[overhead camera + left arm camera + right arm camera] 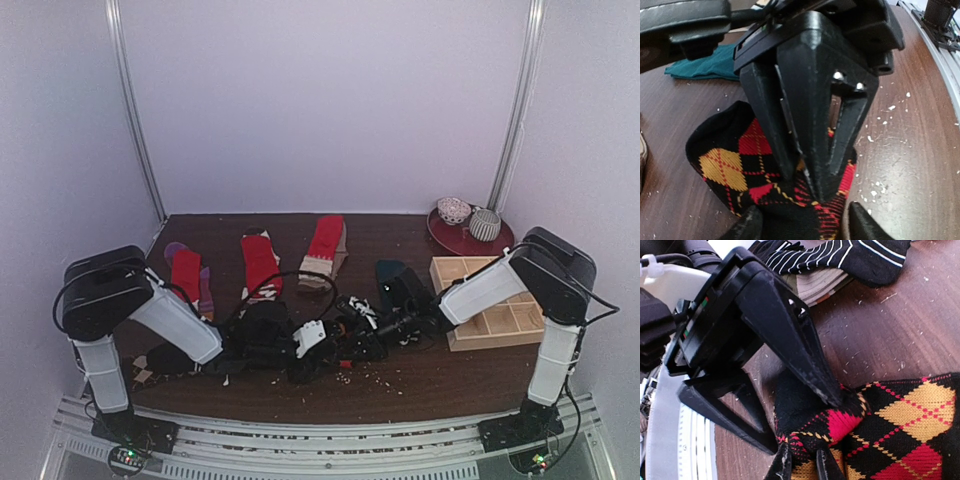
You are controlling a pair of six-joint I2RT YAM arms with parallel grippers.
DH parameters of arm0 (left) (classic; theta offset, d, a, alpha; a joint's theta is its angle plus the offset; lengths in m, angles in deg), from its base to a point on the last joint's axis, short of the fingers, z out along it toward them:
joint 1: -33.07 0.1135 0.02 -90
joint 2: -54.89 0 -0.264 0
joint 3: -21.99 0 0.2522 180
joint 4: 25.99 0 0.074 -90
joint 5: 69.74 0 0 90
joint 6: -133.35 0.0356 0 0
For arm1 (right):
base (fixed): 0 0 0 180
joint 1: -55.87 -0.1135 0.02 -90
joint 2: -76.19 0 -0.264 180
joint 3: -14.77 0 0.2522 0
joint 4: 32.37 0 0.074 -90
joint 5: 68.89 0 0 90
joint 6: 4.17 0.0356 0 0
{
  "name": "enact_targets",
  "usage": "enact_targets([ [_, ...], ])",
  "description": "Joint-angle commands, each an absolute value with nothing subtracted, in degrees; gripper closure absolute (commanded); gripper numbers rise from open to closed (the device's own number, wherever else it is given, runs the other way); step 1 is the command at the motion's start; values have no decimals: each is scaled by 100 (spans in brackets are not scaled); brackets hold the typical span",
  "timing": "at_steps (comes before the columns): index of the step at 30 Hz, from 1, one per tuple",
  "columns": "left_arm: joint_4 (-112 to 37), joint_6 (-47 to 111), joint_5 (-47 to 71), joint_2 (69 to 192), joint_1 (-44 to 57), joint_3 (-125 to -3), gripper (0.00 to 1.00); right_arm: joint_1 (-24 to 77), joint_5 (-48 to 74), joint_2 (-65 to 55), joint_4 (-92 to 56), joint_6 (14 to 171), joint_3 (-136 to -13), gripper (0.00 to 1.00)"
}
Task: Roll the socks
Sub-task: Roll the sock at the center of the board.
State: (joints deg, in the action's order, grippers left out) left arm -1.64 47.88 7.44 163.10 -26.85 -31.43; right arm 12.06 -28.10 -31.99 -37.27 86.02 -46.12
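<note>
A black sock with orange and red argyle diamonds (735, 165) lies bunched on the brown table near the front middle (345, 358). My right gripper (802, 462) is shut on a fold of it. In the left wrist view it (815, 192) comes down from above and pinches the sock. My left gripper (805, 220) is open, one finger either side of the sock's black end. It also shows in the right wrist view (802, 425). In the top view both grippers meet, the left (325, 350) and the right (362, 322).
Other socks lie behind: red-and-purple (188, 275), red with white (260, 262), red-and-beige (325, 245), dark teal (390, 272), black-and-white striped (850, 255). A wooden compartment tray (495, 300) and a red plate (468, 240) with two balls stand at the right. Crumbs dot the table.
</note>
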Motion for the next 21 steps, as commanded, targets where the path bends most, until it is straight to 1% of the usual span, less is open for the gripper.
enact_targets([
  [1, -680, 4788, 711, 16624, -2722, -3352, 50, 1137, -2724, -3722, -2004, 8581, -4337, 90],
  [2, -833, 4775, 723, 16688, -2722, -3397, 56, 1133, -2749, -3725, -1957, 8573, -4367, 90],
  [3, -956, 4770, 710, 16752, -2722, -3448, 64, 1140, -2780, -3723, -1918, 8566, -4405, 89],
  [6, -1241, 4743, 575, 16888, -2722, -3565, 95, 1174, -2854, -3746, -1833, 8563, -4488, 90],
  [7, -1227, 4706, 544, 16896, -2722, -3540, 100, 1183, -2852, -3755, -1783, 8560, -4521, 89],
  [11, -1229, 4501, 491, 16792, -2722, -3407, 100, 1218, -2646, -3670, -1684, 8558, -4616, 85],
  [14, -1722, 4253, 616, 16818, -2708, -3528, 100, 1245, -2136, -3252, -1748, 8723, -4637, 74],
  [17, -2483, 4099, 494, 17002, -2680, -3840, 100, 1243, -1465, -2511, -2011, 8879, -4532, 68],
  [18, -2693, 4068, 392, 17063, -2664, -3925, 100, 1237, -1251, -2092, -2227, 8973, -4398, 66],
  [21, -3208, 3940, 68, 17185, -2528, -4117, 100, 990, -331, -1095, -2862, 8825, -3819, 56],
])
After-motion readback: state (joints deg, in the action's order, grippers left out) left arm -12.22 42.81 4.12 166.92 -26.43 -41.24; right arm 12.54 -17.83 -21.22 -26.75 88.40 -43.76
